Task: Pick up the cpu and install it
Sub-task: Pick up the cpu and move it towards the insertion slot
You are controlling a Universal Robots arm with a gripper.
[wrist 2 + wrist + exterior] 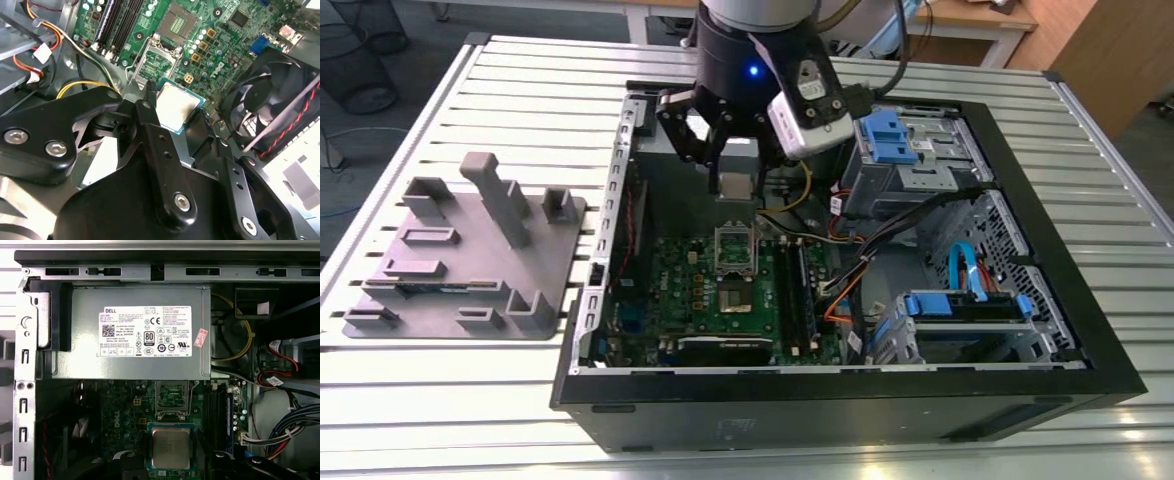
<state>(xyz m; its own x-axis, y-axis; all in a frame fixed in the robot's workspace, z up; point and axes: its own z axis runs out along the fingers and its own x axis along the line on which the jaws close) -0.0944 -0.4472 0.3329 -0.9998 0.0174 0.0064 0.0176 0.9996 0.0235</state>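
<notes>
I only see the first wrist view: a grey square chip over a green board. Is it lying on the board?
Observer: No. In the exterior view the gripper holds the chip up, clear of the green board.
Visitor: What grips it?
Observer: In the second wrist view, black fingers clamp it from two sides.
Visitor: Anything outside the computer?
Observer: A grey tray of holders, on the table at the exterior view's left.

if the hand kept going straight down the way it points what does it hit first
Likely the green motherboard by the open socket, with the cpu in the hand touching first; depth unclear.
</notes>
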